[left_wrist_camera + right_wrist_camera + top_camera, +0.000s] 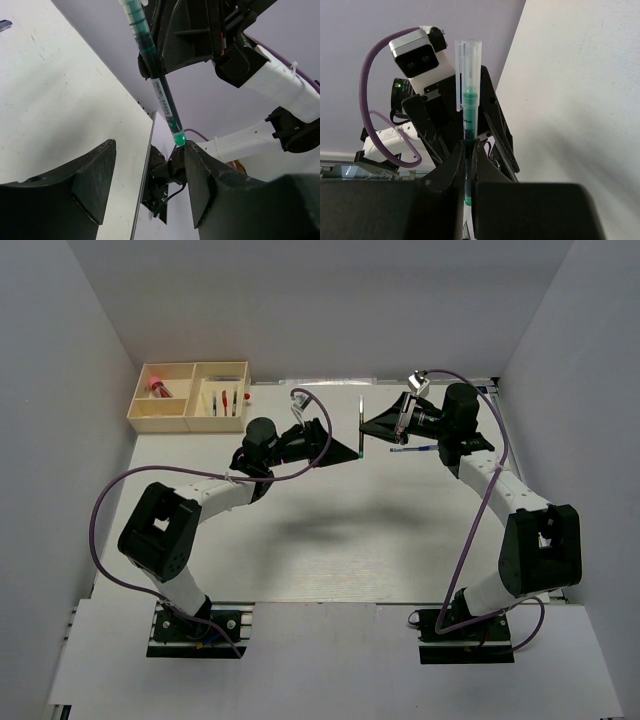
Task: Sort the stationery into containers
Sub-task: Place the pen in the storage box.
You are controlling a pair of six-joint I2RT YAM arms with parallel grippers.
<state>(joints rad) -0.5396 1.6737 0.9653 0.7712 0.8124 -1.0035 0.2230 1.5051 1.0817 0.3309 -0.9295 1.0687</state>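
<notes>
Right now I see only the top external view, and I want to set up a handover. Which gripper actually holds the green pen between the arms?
Observer: The right gripper is shut on the green pen. Its wrist view shows both fingers pressed on the barrel.
Operator: Is the left one gripping it too?
Observer: No. The left gripper is open, with its fingers wide apart.
Operator: Where is the pen relative to that gap?
Observer: Its green end sits close beside one left finger, not centred in the gap. I cannot tell whether they touch.
</notes>
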